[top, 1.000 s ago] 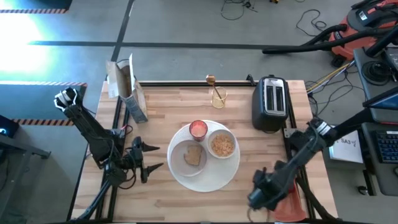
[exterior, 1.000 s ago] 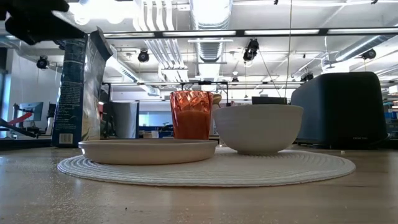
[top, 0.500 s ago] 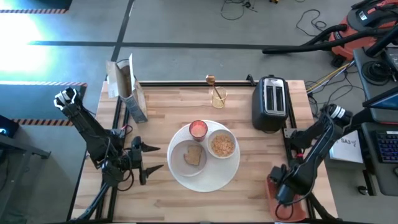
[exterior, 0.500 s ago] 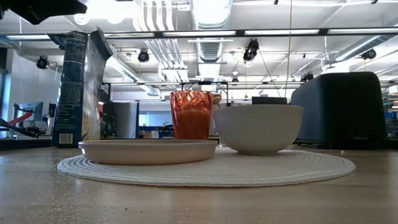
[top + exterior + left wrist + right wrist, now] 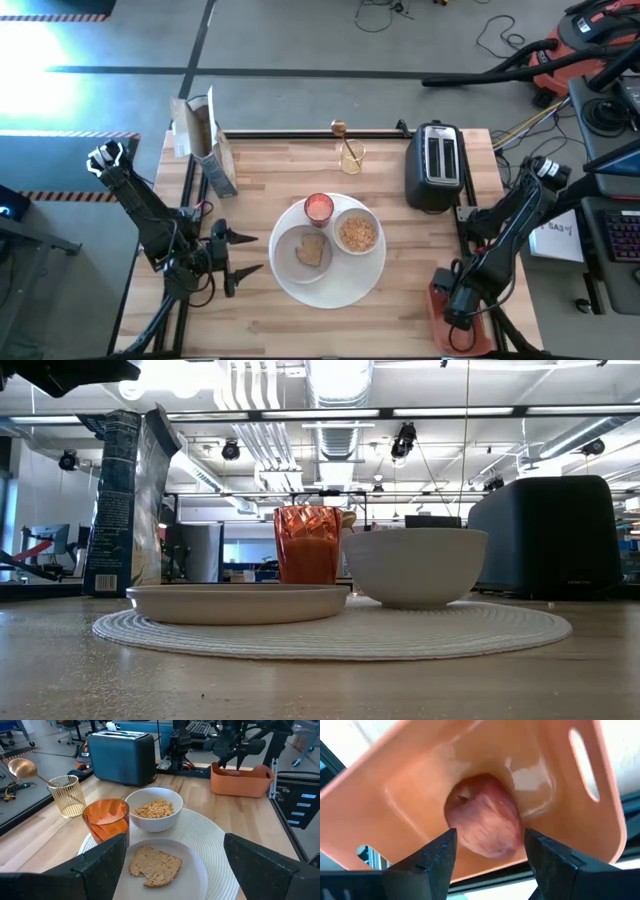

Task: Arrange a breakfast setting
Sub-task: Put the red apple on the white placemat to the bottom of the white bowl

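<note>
Reaching down over the right near edge of the surface (image 5: 270, 175), the right pincer (image 5: 487, 851) hangs inside an orange bin (image 5: 420, 785) with its fingers (image 5: 427, 865) spread open on either side of a dark-red fruit (image 5: 482, 815). The fruit lies on the bin's floor, and the pictures do not settle whether the fingers touch it. In the high view the bin (image 5: 440, 305) sits on the surface's right near corner, mostly covered by the right arm.

The left pincer (image 5: 245, 253) waits raised over the left side of the surface, open, pointing toward the place setting.

At the middle of the surface lies a large round white placemat (image 5: 345, 285); seen from table height it has a woven, ribbed look. On it, to the left and near, sits a white plate (image 5: 290, 262) carrying a brown toast slice (image 5: 310, 249) with a bite-shaped notch. To the right stands a white bowl (image 5: 357, 232) filled with cereal, and just beyond both stands a pink-red cup (image 5: 318, 207).

Farther back, a gold wire holder (image 5: 352, 157) holds a gold spoon (image 5: 339, 128), its bowl uppermost. A dark toaster (image 5: 433, 165) stands at the far right, and an opened cereal box (image 5: 210, 145) stands upright at the far left.
</note>
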Robot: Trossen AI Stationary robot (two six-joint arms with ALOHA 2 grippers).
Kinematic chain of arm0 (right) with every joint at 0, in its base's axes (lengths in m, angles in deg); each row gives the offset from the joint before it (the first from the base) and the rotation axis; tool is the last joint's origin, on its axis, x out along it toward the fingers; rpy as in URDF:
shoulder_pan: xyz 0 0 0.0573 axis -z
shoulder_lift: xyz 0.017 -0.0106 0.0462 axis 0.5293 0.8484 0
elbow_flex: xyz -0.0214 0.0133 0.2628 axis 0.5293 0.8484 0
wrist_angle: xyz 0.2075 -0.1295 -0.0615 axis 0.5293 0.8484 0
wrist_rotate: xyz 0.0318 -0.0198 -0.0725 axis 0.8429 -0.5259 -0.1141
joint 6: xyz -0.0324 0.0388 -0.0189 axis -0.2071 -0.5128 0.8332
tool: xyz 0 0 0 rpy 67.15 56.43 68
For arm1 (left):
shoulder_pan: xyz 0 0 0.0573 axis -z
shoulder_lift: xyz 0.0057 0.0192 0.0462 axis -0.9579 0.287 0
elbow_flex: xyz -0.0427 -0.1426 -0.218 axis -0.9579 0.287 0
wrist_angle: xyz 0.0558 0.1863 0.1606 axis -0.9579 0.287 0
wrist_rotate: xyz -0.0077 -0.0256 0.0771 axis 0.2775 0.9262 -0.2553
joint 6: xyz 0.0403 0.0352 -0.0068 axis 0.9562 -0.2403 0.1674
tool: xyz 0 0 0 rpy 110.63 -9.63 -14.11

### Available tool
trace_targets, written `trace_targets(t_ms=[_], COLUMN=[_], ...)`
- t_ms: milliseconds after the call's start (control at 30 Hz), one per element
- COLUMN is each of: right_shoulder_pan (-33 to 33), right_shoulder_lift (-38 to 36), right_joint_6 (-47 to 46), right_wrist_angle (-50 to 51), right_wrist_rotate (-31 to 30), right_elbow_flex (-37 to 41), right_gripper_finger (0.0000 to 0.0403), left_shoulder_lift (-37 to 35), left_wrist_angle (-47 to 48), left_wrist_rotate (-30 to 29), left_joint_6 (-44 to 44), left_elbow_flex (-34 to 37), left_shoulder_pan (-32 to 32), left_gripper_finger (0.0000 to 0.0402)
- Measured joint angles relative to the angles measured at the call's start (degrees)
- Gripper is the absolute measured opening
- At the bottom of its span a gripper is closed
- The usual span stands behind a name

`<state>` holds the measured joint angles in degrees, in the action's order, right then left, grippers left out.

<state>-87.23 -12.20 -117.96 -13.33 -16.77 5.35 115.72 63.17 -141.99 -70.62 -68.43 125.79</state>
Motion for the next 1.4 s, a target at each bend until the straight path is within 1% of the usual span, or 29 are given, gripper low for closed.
trace_targets(t_ms=[167,367,467,667,800,1000,1067,1167,1267,1400], right_shoulder_pan=[0.0,0.0,0.0,0.0,0.0,0.0,0.0,0.0,0.0,0.0], right_shoulder_lift=[-0.1,-0.2,-0.2,0.1,0.1,0.1,0.1,0.1,0.1,0.1], right_joint_6=[1.4,-2.0,-0.2,-5.6,-5.8,-4.4,-4.3,-4.5,-6.7,-8.4], right_wrist_angle=[-0.4,-0.8,-0.9,-0.8,-2.0,-4.0,-4.3,-5.2,-7.0,-11.9], right_wrist_rotate=[-1.3,-1.3,-1.3,-1.3,-1.2,-0.7,-0.3,-0.3,0.7,0.7], right_elbow_flex=[0.8,1.3,1.0,1.0,1.0,1.0,1.0,1.0,1.0,1.0], right_gripper_finger=[0.0217,0.0217,0.0214,0.0213,0.023,0.0277,0.0287,0.0295,0.03,0.0304], left_shoulder_lift=[0.0,0.0,0.0,0.0,0.0,0.0,0.0,0.0,0.0,0.0], left_wrist_angle=[0.2,0.2,0.2,0.4,0.8,0.8,0.8,0.8,0.8,0.8], left_wrist_rotate=[0.0,0.0,0.0,0.0,0.0,0.0,0.0,0.0,0.0,0.1], left_joint_6=[0.0,0.0,0.0,0.0,0.0,0.0,0.0,-0.2,-0.6,-1.9], left_elbow_flex=[0.0,0.0,0.0,0.1,0.1,0.1,0.1,0.1,0.1,0.1], left_shoulder_pan=[0.0,0.0,0.0,0.0,0.0,0.0,0.0,0.0,0.0,0.0], left_gripper_finger=[0.0316,0.0316,0.0316,0.0316,0.0316,0.0316,0.0316,0.0316,0.0316,0.0316])
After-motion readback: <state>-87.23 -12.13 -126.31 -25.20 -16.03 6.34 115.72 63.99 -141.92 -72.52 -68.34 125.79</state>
